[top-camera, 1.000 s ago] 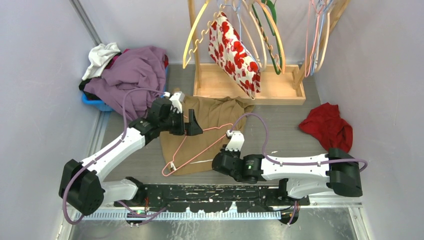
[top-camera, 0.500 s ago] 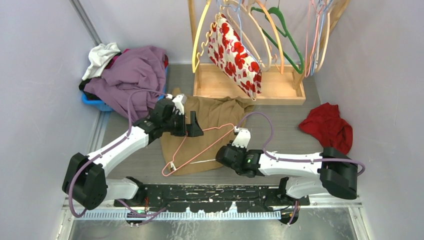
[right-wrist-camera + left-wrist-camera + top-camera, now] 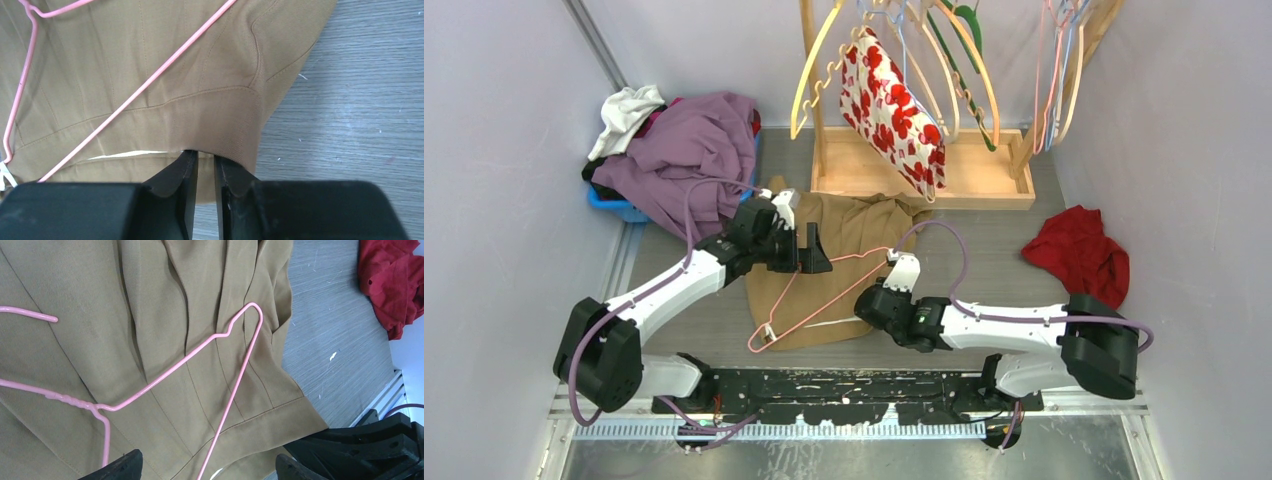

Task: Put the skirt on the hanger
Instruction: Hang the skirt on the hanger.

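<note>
Pink wire hanger (image 3: 165, 369) lies on tan cloth skirt (image 3: 165, 300), apparently ready for threading; left gripper (image 3: 210, 470) released; right gripper (image 3: 206, 160) at five-o'clock edge, grip unclear.

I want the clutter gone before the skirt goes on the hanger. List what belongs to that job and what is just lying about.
Job: tan skirt; pink hanger lying on it; left end effector, open above them; right end effector at the skirt's hem.

Lying about: red cloth; purple garment pile; blue bin; wooden rack; floral garment hanging on it.
</note>
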